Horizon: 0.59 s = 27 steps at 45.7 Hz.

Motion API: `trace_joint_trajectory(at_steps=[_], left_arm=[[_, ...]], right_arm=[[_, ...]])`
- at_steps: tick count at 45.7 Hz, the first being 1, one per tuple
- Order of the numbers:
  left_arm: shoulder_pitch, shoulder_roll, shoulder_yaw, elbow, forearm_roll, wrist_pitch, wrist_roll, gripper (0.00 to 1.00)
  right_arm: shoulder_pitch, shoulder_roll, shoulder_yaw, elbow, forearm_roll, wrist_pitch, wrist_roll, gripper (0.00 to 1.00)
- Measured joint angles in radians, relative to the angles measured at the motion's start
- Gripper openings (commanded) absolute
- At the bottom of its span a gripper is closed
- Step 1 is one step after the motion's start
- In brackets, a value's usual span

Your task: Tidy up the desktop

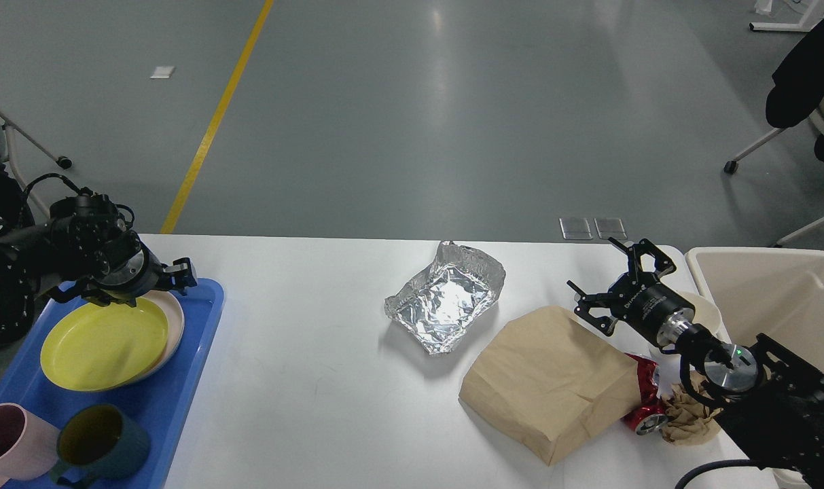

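The white surface (330, 380) spreads beneath both arms. The left pincer (174, 275) hovers over the blue tray's (181, 401) far corner by the yellow plate (102, 343); its spread I cannot tell. The right pincer (619, 282) hangs open, empty, above the brown paper bag (547, 380).

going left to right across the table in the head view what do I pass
Pink mug → dark green mug → crumpled foil → brown paper bag → crushed red can → beige bin.
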Motion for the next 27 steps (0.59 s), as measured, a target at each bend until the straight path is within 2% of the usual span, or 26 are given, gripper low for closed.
trace_joint_trajectory(at_steps=[3,6,9,16,20,22,23,27], left_arm=[[-0.09,0.0,-0.04,-0.002,-0.009,-0.065,0.0,0.97],[-0.164,-0.002,-0.125,-0.002,-0.013,-0.094,0.002,0.97],[-0.21,-0.004,-0.27,0.0,-0.015,-0.102,0.003,0.97],[-0.237,-0.007,-0.714,0.02,-0.015,-0.098,0.023,0.97],[-0.239,-0.007,-0.97,0.045,-0.015,-0.08,0.077,0.97],[-0.24,-0.008,-1.099,0.053,-0.015,-0.065,0.121,0.97],[-0.24,-0.01,-1.22,0.057,-0.013,-0.05,0.167,0.97],[-0.24,-0.013,-1.406,0.059,-0.012,-0.021,0.228,0.97]], right_arm=[[0.0,0.0,0.0,0.0,0.0,0.0,0.0,1.0],[0.0,0.0,0.0,0.0,0.0,0.0,0.0,1.0],[0.0,0.0,0.0,0.0,0.0,0.0,0.0,1.0],[0.0,0.0,0.0,0.0,0.0,0.0,0.001,1.0],[0.0,0.0,0.0,0.0,0.0,0.0,0.001,1.0],[0.0,0.0,0.0,0.0,0.0,0.0,0.001,1.0],[0.0,0.0,0.0,0.0,0.0,0.0,0.001,1.0],[0.0,0.0,0.0,0.0,0.0,0.0,0.001,1.0]])
